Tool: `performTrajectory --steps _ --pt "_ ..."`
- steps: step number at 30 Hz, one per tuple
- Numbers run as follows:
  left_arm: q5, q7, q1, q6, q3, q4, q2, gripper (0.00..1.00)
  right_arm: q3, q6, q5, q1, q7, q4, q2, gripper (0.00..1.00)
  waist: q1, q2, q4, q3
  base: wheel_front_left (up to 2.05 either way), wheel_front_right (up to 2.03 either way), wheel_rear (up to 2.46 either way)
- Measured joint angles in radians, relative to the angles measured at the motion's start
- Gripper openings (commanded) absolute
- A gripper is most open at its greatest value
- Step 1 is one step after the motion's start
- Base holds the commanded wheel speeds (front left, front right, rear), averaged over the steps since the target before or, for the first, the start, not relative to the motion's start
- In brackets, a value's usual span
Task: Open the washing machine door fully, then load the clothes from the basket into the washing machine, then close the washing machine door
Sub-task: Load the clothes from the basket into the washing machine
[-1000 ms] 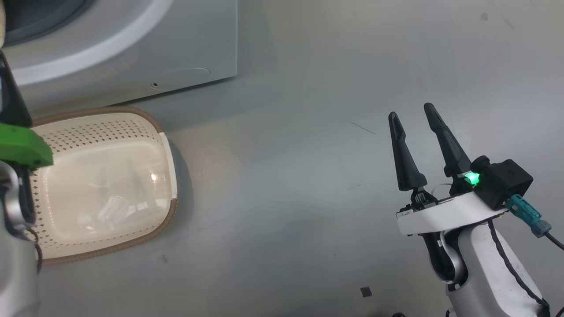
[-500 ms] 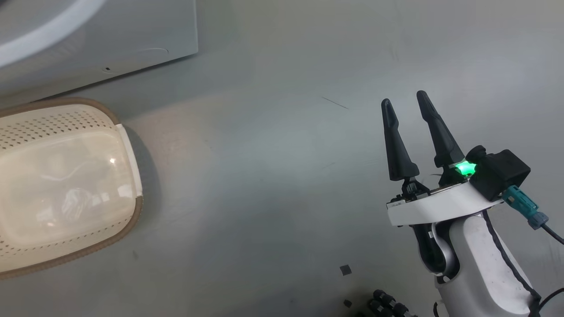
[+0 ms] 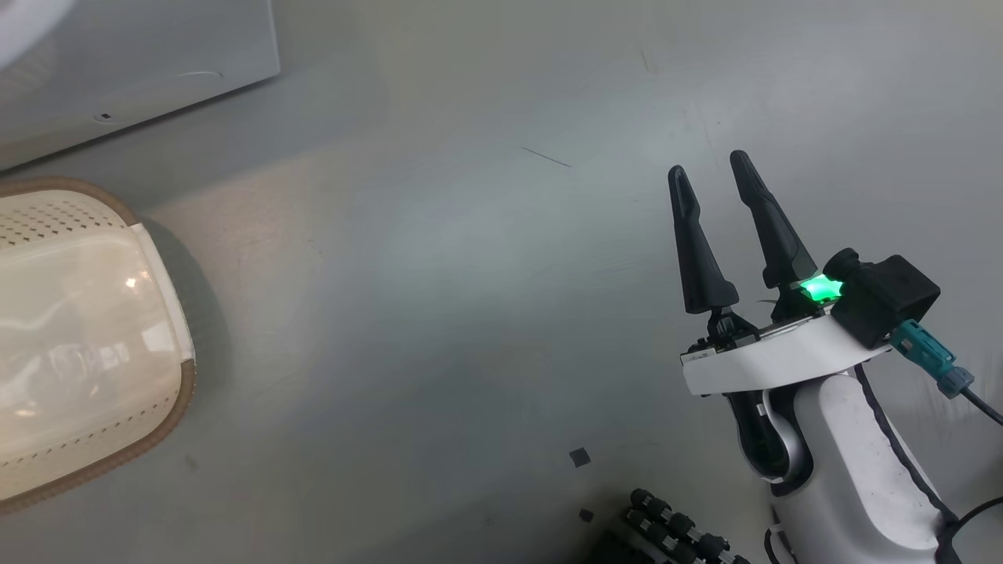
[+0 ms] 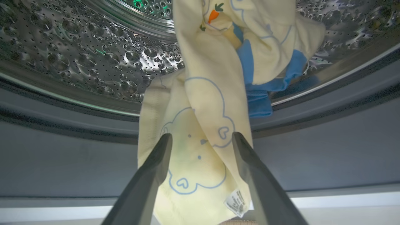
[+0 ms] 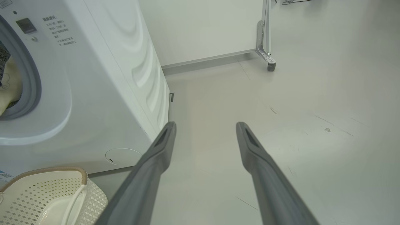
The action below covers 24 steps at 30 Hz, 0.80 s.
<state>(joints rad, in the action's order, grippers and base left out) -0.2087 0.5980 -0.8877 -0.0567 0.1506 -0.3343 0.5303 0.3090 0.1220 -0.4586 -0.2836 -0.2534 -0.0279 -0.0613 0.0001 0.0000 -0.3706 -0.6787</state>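
In the left wrist view the clothes (image 4: 206,103) hang out from the steel drum (image 4: 78,47) over the grey rubber ring (image 4: 62,156) of the washing machine (image 5: 103,78). The blue parts lie at the upper right of the frame and the pale yellow part with bear outlines comes down through the centre. A white label shows near its bottom corner. The left end effector (image 4: 202,135) has its two fingers spread wide. The yellow fabric shows between them and behind them, and the fingers do not press on it.

In the head view the right end effector (image 3: 709,164) is at the right side of the frame, above the grey floor (image 3: 439,313). Its fingers stand well apart and it holds nothing. The basket (image 3: 184,376) stands on the floor at the left edge, just below the white front of the machine, and its glossy bottom is visible.

In the right wrist view a little of the yellow fabric shows inside the round opening at the far left. The basket is at the lower left corner, near the machine.
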Motion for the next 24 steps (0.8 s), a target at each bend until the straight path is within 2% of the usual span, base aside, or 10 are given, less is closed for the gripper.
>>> performTrajectory --steps 6,13,14,15,16,17,24 --pt "0.021 0.082 -0.061 0.000 -0.011 -0.029 0.053 1.00 0.010 0.000 -0.016 -0.005 0.000 0.000 0.004 1.00 0.0000 0.0000 -0.025 -0.029 0.00 0.00 0.00" --pt "0.018 0.152 -0.089 0.000 -0.014 -0.085 0.054 1.00 0.011 0.000 -0.018 -0.019 0.000 -0.002 0.006 1.00 0.0000 0.0000 -0.043 -0.049 0.00 0.00 0.00" --pt "0.018 0.161 -0.095 0.000 -0.014 -0.089 0.054 0.94 0.011 0.000 -0.018 -0.019 0.000 -0.002 0.006 1.00 0.0000 0.0000 -0.044 -0.050 0.00 0.00 0.00" --pt "0.018 0.168 -0.101 0.000 -0.014 -0.093 0.054 0.56 0.011 0.000 -0.018 -0.019 0.000 -0.002 0.006 1.00 0.0000 0.0000 -0.045 -0.051 0.00 0.00 0.00" --pt "0.019 0.168 -0.106 -0.001 -0.014 -0.093 0.055 0.36 0.011 0.000 -0.018 -0.019 0.000 -0.002 0.007 1.00 0.0000 0.0000 -0.045 -0.053 0.00 0.00 0.00" --pt "0.022 0.168 -0.113 -0.001 -0.015 -0.093 0.057 0.00 0.011 0.000 -0.021 -0.019 0.000 -0.002 0.007 1.00 0.0000 0.0000 -0.046 -0.054 0.00 0.00 0.00" --pt "0.022 0.185 -0.148 0.000 -0.024 -0.099 0.058 0.00 0.013 0.000 -0.024 -0.032 0.000 -0.002 0.009 1.00 0.0000 0.0000 -0.044 -0.065 0.00 0.00 0.00"
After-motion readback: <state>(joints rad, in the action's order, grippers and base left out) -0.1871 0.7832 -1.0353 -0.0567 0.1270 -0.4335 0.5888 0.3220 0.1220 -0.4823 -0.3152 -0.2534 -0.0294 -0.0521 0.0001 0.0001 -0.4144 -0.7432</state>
